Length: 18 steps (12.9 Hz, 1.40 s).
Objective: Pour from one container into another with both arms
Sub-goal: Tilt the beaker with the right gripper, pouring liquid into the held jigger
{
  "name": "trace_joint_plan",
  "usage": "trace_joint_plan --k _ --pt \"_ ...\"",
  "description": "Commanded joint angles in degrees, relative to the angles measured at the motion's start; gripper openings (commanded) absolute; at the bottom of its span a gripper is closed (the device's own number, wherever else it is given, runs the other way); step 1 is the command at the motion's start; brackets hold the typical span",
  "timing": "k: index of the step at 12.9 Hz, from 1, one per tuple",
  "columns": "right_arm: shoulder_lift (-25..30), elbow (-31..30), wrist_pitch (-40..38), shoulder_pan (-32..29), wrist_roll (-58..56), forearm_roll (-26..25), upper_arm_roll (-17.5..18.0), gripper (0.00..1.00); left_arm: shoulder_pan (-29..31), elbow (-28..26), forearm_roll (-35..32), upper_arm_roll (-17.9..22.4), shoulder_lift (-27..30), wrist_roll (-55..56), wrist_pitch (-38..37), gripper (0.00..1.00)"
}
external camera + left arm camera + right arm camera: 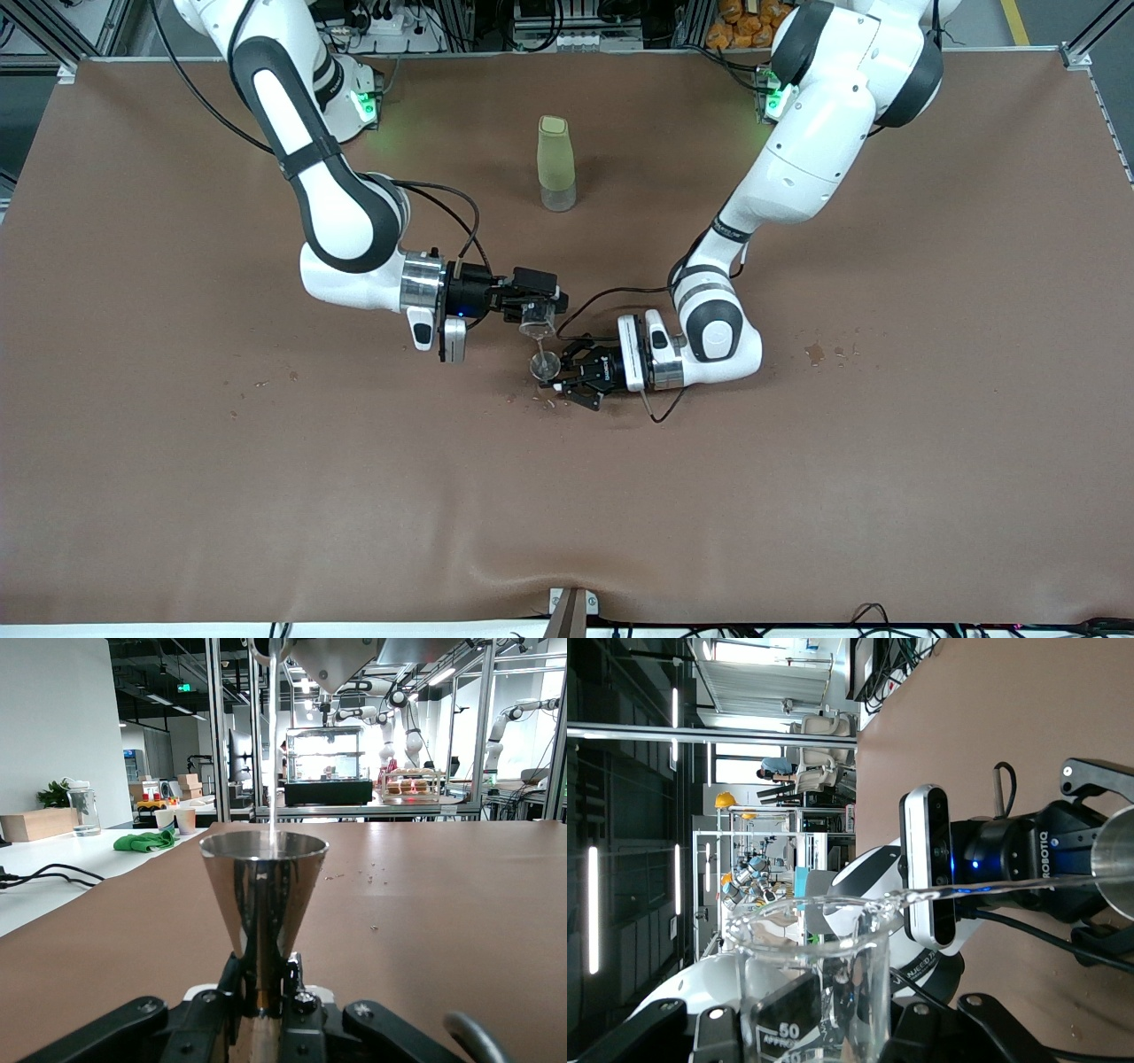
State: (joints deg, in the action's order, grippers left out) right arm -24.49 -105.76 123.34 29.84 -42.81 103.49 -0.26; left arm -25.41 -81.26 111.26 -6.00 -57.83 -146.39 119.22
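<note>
Glass cup (537, 320) is gripped tilted in right tool (534, 303), directly over metal cup (545, 364), held upright by left tool (567, 372); stream falls inside rim.

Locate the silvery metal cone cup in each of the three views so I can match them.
Front view: metal cone cup at mid-table, held by the left gripper, just under the tilted glass cup.
Left wrist view: centre, upright.
Right wrist view: only its rim, at the edge.
Shared landmark: the thin liquid stream entering it.
</note>
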Motion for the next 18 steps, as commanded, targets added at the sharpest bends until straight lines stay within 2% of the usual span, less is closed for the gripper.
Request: trace_joint_plan --k 1,6,13,18 --pt "1.4 -1.2 0.5 0.2 3.8 1.5 -0.3 0.00 0.2 -1.0 -0.6 -0.1 1.2 0.5 -0.5 0.00" --pt "0.7 0.3 0.5 0.2 6.2 4.2 -0.3 0.00 0.3 -1.0 -0.6 -0.2 1.2 0.6 -0.5 0.00" --pt "-0.1 2.0 0.5 0.0 14.7 4.3 -0.3 0.00 0.7 -1.0 -0.6 -1.4 1.1 1.3 -0.5 0.00" --pt "-0.2 3.4 0.4 0.0 24.7 4.2 -0.4 0.00 1.1 -1.0 -0.7 -1.3 1.2 1.4 -0.5 0.00"
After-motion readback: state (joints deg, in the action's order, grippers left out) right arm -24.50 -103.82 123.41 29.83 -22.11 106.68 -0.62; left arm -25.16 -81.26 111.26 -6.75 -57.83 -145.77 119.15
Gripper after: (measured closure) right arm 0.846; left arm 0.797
